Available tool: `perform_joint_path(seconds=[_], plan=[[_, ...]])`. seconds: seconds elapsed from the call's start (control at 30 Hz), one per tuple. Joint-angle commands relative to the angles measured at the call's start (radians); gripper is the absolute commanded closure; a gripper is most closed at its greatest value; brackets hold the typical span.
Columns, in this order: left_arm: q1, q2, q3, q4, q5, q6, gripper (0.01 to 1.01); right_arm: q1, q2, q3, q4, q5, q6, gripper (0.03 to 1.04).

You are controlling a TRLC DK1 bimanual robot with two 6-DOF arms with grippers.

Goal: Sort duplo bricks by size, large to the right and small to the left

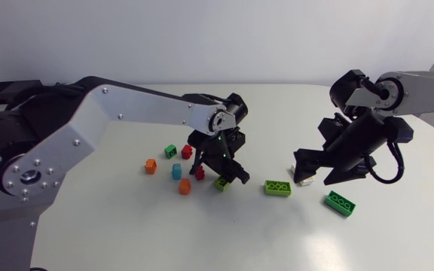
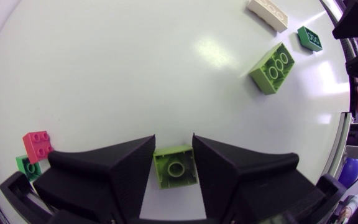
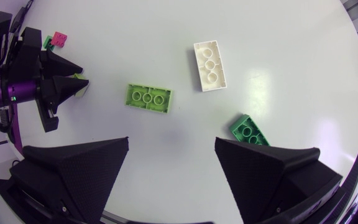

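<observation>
Seen from above, with twelve o'clock at the far edge, the white table carries everything. The left arm reaches in from nine o'clock to the middle, and the right arm bends in from two o'clock.

The right gripper hangs spread wide with nothing between its fingers, over the three long bricks. That is sensibly the pile it serves. The left gripper is narrowed onto a small light green brick, a finger pressed against each side, likely to carry it towards nine o'clock.

The light green long brick, the dark green long brick and the white long brick lie apart at the table's three o'clock side. The other small bricks, such as the orange brick and the blue brick, cluster at nine o'clock of the held one.
</observation>
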Motion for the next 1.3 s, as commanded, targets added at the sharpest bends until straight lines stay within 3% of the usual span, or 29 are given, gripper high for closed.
perform_joint_path(seconds=[0.0,0.4,0.8,0.83,0.9,0.93,1.1,1.27], plan=[[0.037,-0.026,-0.065,-0.023,0.005,-0.003,0.643,-0.006,-0.012,-0.003,-0.022,-0.003,0.007,0.06],[0.132,-0.244,-0.408,0.073,0.003,0.08,0.641,0.017,-0.028,-0.006,-0.033,-0.01,0.017,0.06],[0.381,-0.442,-0.634,0.13,0.005,0.203,0.6,0.062,-0.052,-0.005,-0.039,-0.01,0.048,0.06],[0.381,-0.459,-0.635,0.129,0.005,0.206,0.5,0.067,-0.052,-0.003,-0.039,-0.01,0.053,0.06],[0.359,-0.493,-0.631,0.127,0.005,0.204,0.107,0.073,-0.053,-0.003,-0.039,-0.01,0.057,0.06],[0.339,-0.508,-0.623,0.127,0.005,0.203,0.044,0.077,-0.056,-0.005,-0.039,-0.01,0.06,0.06],[0.217,-0.494,-0.508,0.127,0.005,0.146,0.043,0.079,-0.065,-0.006,-0.047,-0.01,0.065,0.06],[0.092,-0.347,-0.37,0.122,-0.001,0.141,0.044,0.073,-0.071,-0.009,-0.05,-0.009,0.063,0.06]])
